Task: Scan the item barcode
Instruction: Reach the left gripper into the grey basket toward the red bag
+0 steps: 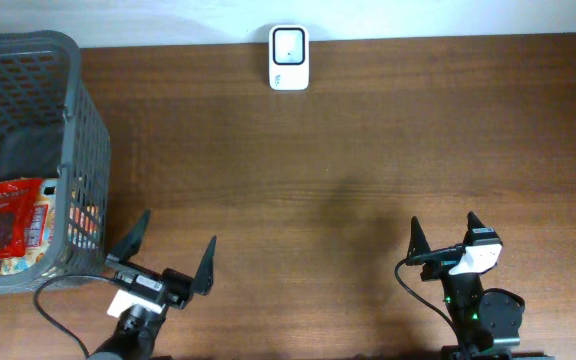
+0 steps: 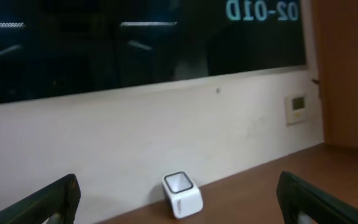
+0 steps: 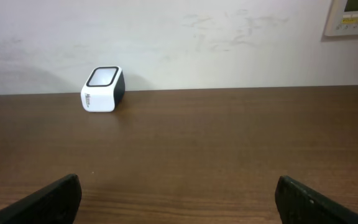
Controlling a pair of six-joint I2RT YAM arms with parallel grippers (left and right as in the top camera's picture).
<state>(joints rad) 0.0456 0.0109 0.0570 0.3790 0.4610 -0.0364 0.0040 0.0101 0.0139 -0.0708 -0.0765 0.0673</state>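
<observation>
Now, the left gripper (image 1: 176, 238) has its jaws spread wide with nothing between them. Just off to its left, the red snack packet (image 1: 16, 225) lies inside the grey mesh basket (image 1: 71, 95), clear of the fingers and untouched. Well off to the right, the right gripper (image 1: 444, 225) is spread wide too, and empty. Far ahead of both, roughly midway between them, the white scanner (image 1: 289, 58) stands at the back edge of the wooden table (image 1: 368, 150), right up by the wall (image 3: 166, 37).
</observation>
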